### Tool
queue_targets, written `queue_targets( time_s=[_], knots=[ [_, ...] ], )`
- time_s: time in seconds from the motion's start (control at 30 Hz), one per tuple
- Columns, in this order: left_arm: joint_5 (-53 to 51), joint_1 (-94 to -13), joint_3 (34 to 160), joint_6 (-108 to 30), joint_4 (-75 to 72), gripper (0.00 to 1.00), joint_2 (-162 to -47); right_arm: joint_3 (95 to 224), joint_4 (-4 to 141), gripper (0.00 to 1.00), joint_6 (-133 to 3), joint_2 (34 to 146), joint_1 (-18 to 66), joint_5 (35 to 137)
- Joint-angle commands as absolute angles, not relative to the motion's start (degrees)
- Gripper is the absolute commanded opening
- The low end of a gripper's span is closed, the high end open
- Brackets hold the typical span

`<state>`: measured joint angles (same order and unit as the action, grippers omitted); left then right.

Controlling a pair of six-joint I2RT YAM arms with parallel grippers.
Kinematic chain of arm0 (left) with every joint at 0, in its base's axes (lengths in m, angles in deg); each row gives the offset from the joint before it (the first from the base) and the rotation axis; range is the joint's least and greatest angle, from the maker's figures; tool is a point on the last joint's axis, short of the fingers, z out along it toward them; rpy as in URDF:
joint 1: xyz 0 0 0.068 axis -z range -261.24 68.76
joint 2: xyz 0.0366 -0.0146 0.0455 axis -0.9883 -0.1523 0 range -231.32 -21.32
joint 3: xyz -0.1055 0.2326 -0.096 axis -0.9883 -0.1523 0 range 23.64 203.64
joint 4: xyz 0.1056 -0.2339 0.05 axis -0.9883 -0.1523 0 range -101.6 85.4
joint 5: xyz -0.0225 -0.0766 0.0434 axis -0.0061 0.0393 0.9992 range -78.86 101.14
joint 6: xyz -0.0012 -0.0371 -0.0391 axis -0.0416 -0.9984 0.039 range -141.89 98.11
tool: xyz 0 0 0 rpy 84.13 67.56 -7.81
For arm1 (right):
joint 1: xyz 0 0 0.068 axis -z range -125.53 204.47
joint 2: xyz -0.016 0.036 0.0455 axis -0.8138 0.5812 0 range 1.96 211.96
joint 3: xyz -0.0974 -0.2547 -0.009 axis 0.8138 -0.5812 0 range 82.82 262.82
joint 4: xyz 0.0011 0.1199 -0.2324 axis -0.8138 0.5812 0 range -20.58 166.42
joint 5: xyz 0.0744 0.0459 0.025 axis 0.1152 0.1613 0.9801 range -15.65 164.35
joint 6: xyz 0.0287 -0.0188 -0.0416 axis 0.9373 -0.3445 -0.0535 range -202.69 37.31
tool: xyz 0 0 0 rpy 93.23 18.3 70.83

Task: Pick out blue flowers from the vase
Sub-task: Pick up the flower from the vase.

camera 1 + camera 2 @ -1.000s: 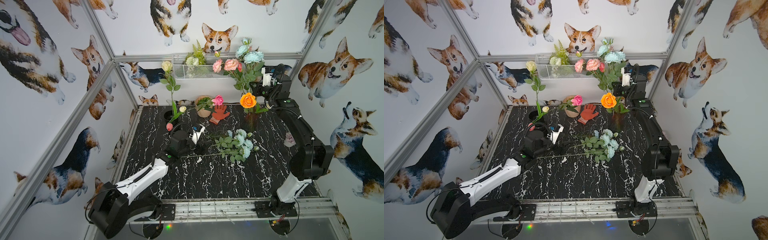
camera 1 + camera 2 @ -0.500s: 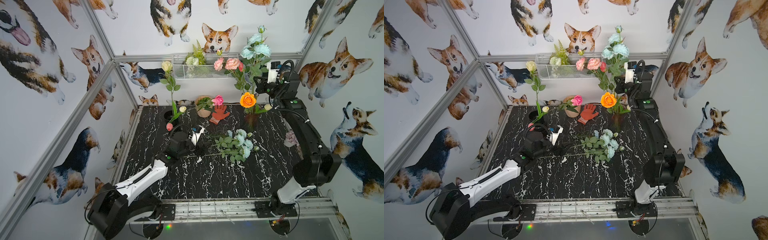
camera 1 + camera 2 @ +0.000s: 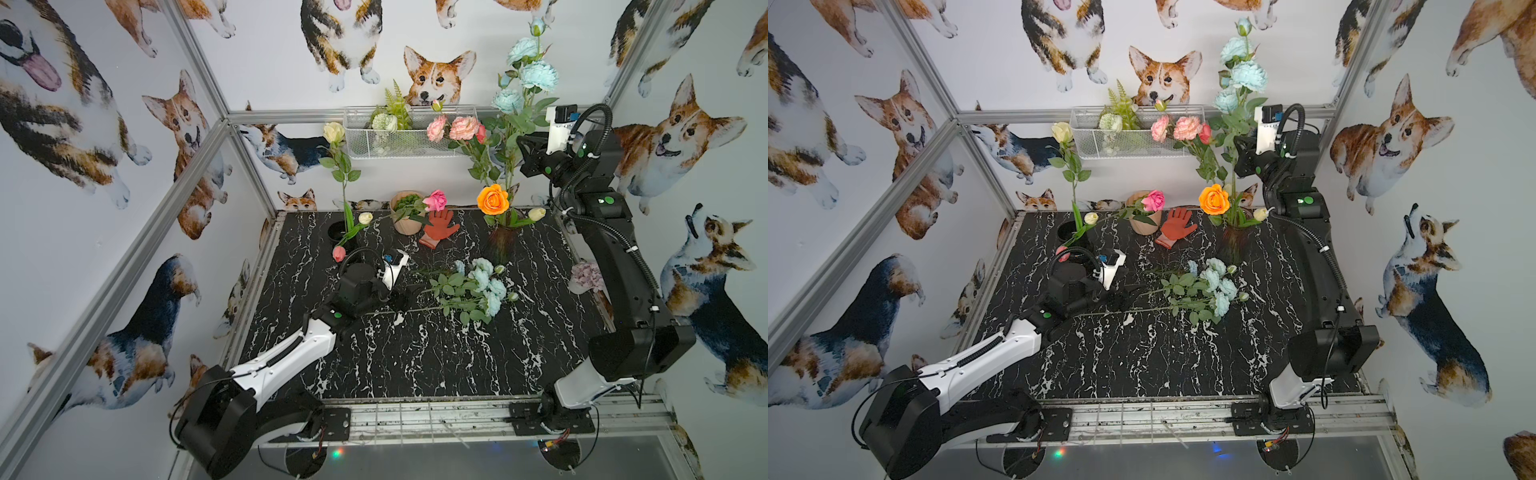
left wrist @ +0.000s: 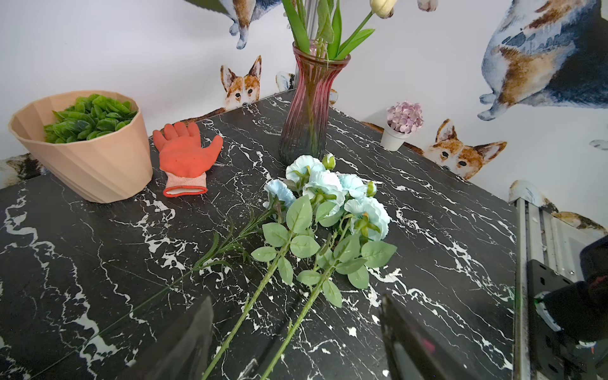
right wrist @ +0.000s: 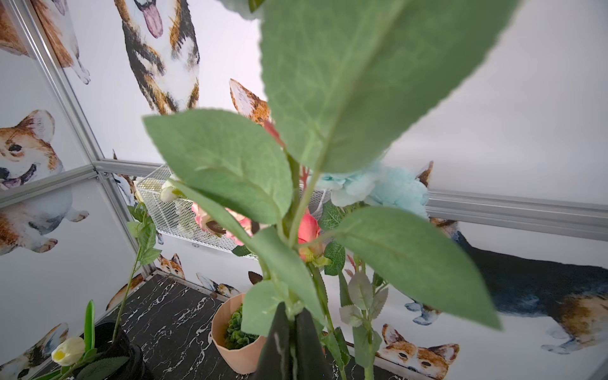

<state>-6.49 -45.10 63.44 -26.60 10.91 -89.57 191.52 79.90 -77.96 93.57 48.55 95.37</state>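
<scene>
Higher than a second ago, your right end effector [image 3: 523, 154] grips the blue flower stem [image 3: 538, 75], blooms above it. Lift straight up until its foot, probably still in the vase [image 3: 500, 245] below, clears.

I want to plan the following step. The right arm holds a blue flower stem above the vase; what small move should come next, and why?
Probably lift the right gripper straight up a little higher. Its fingers are shut on the blue flower stem, whose lower end seems to reach into the vase beside the orange rose, so it is not yet free.
</scene>
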Motion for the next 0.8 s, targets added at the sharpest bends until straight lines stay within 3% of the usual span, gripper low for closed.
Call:
queue_targets(
  time_s=[0.0, 0.77],
  knots=[
    [-7.47, -45.15, 63.82, -26.70, 13.07, 0.80, -89.48, 195.59, 82.14, 0.00, -80.47, 93.27, 48.53, 95.00],
    [-11.57, -44.86, 69.74, -26.03, 14.14, 0.81, -89.97, 206.85, 92.35, 0.00, -82.13, 85.86, 48.40, 99.78]
  ],
)
